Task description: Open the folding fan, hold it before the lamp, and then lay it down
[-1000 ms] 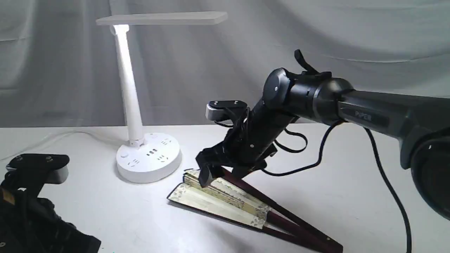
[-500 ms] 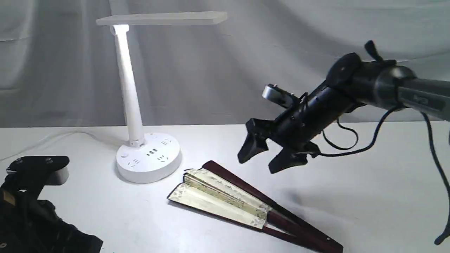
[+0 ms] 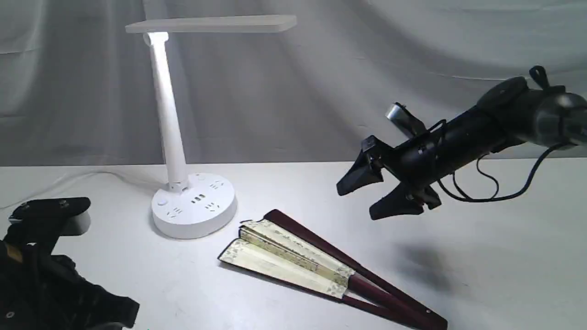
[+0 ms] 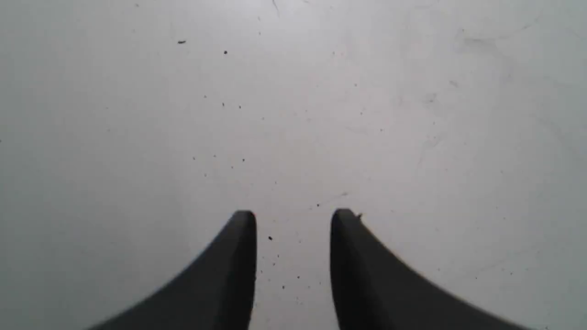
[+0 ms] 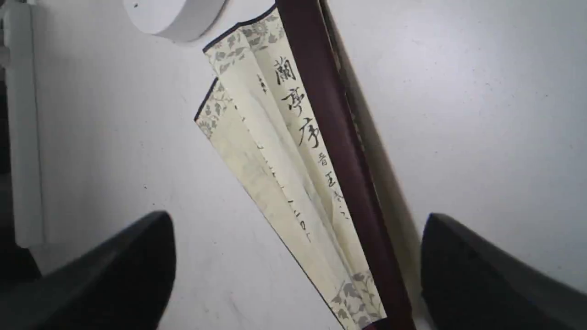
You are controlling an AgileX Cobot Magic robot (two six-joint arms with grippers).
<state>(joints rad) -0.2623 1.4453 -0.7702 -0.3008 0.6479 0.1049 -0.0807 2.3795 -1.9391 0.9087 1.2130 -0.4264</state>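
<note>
The folding fan (image 3: pixel 293 261) lies flat on the white table, spread only a little, its cream leaf toward the lamp and its maroon ribs running to the front right. The lamp (image 3: pixel 195 206) stands behind it to the left, with its head (image 3: pixel 211 24) lit. My right gripper (image 3: pixel 357 202) hangs open in the air above and to the right of the fan, touching nothing. In the right wrist view the fan (image 5: pixel 293 151) lies below the wide-open gripper (image 5: pixel 296 220). My left gripper (image 4: pixel 292 215) is open over bare table.
The left arm (image 3: pixel 41 270) sits low at the front left corner. The lamp's white cord (image 3: pixel 69 178) runs off to the left behind it. A grey cloth backdrop (image 3: pixel 412 55) hangs behind the table. The lamp's base (image 5: pixel 174 13) shows in the right wrist view.
My right gripper has drawn back up and to the right. The fan's guard still lies flat on the table. The left arm has barely moved.
</note>
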